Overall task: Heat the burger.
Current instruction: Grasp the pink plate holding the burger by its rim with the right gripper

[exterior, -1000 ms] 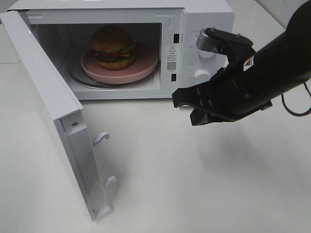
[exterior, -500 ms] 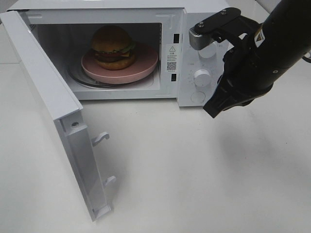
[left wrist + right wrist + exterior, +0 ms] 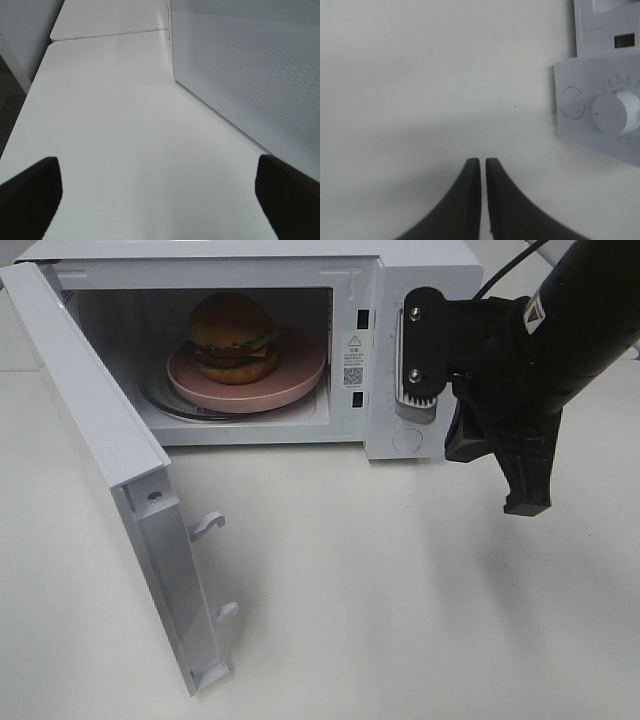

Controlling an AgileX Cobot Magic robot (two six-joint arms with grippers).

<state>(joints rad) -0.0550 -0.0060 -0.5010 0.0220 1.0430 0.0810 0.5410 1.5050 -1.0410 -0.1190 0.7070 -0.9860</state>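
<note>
Your burger (image 3: pixel 232 335) sits on the pink plate (image 3: pixel 300 375) inside the microwave (image 3: pixel 420 265), roughly in the middle of the cavity, and the door (image 3: pixel 90 440) stands wide open on the left. Your right pincer (image 3: pixel 527 502) hangs just in front of the control panel on the right, pointing down at the surface (image 3: pixel 400 590). Its fingers are closed to a thin slit and grip nothing. The wrist view shows the dial (image 3: pixel 615 112) off to one side. Your left pincer (image 3: pixel 156 165) is spread wide over bare surface, empty, near a white dotted panel (image 3: pixel 250 65).
</note>
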